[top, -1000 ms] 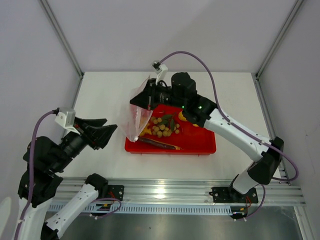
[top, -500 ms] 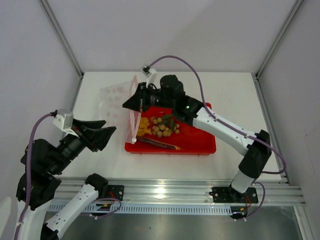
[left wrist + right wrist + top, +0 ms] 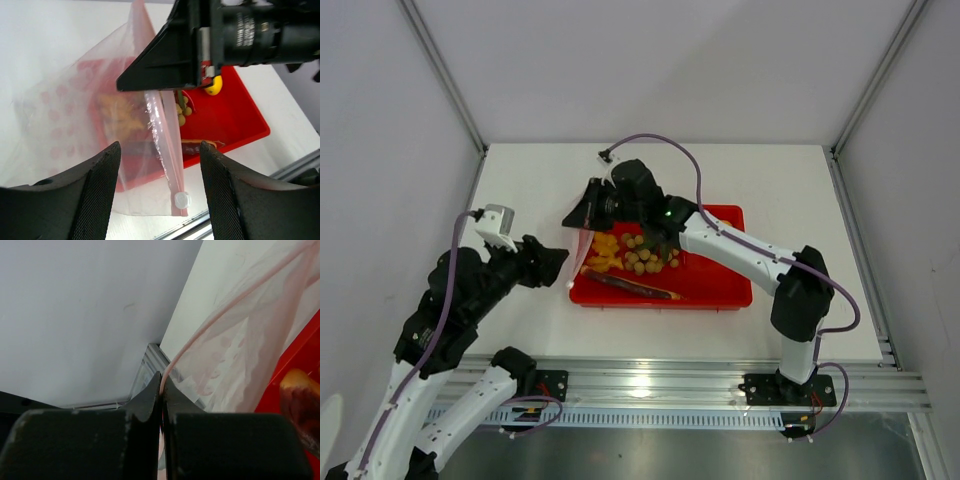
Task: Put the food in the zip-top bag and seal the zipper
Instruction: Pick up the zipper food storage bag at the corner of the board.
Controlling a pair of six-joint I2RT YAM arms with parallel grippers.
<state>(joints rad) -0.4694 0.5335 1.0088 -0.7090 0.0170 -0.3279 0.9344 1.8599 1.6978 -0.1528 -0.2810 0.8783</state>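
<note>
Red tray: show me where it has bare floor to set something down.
Free: the tray's right half, between the tan fruits and its right wall. Crowded: its left end, where orange chunks, the stick, the bag and the right pincer gather.

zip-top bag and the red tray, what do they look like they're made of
The zip-top bag: thin, clear, soft plastic film with pink dots; it creases and the tray shows through it. The tray: probably rigid moulded plastic, smooth, slightly shiny, with a raised rim; coated metal cannot be ruled out.
</note>
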